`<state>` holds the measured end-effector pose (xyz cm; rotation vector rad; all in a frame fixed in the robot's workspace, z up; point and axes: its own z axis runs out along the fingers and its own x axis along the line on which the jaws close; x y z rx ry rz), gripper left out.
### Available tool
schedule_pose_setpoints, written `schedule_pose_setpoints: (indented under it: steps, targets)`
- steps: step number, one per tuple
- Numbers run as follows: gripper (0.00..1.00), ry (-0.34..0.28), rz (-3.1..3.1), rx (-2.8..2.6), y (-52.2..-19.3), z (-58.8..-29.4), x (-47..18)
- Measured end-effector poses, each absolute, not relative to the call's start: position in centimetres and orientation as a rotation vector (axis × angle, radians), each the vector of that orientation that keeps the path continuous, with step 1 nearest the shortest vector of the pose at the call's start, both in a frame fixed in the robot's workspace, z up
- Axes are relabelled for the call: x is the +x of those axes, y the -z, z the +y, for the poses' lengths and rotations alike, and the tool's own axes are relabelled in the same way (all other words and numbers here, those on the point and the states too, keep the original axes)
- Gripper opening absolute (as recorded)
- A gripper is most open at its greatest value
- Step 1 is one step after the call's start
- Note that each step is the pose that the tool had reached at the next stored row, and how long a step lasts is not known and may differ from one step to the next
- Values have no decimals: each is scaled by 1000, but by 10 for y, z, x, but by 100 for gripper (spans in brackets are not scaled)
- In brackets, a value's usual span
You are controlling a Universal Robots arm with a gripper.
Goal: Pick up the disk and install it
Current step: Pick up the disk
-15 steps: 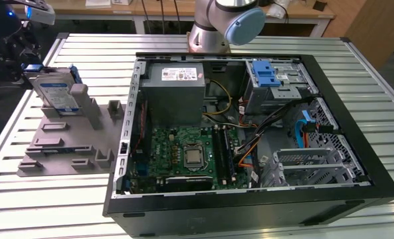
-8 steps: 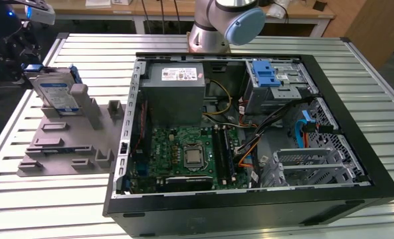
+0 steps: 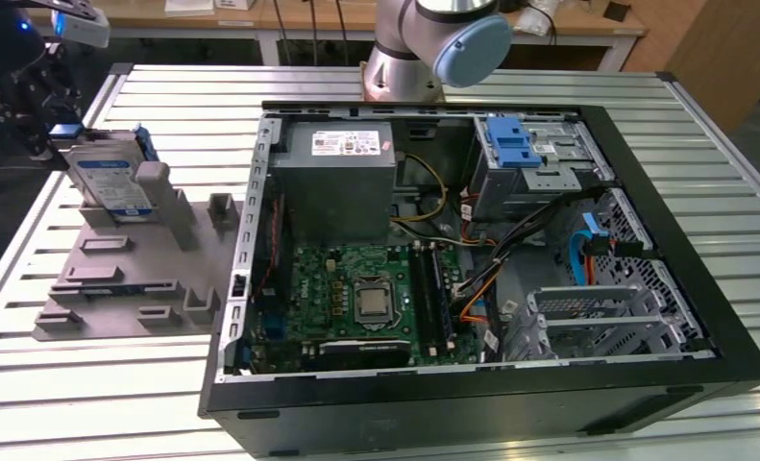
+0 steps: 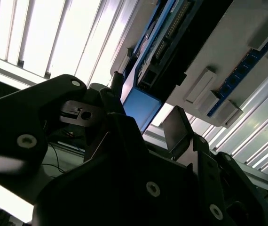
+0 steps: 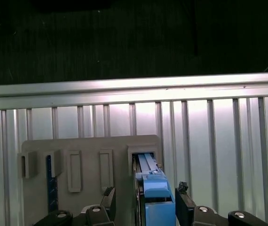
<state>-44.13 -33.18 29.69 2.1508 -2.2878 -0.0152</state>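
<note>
Propped on edge in rack at nine o'clock of case, keeping faces of disk graspable. Straddled by end effector, spread apart, unclamped.

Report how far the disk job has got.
Done: the pincer is at the disk, open and straddling its blue edge. In hand: nothing yet; the disk stands upright in its grey holder. Left: it is not yet gripped, lifted or fitted into the computer case.
</note>
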Motion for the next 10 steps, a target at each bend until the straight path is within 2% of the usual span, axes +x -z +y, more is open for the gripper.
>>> schedule_pose_setpoints:
  steps: [10]
  targets:
    - [61, 15, -2251, 2189, -297, -329, -441]
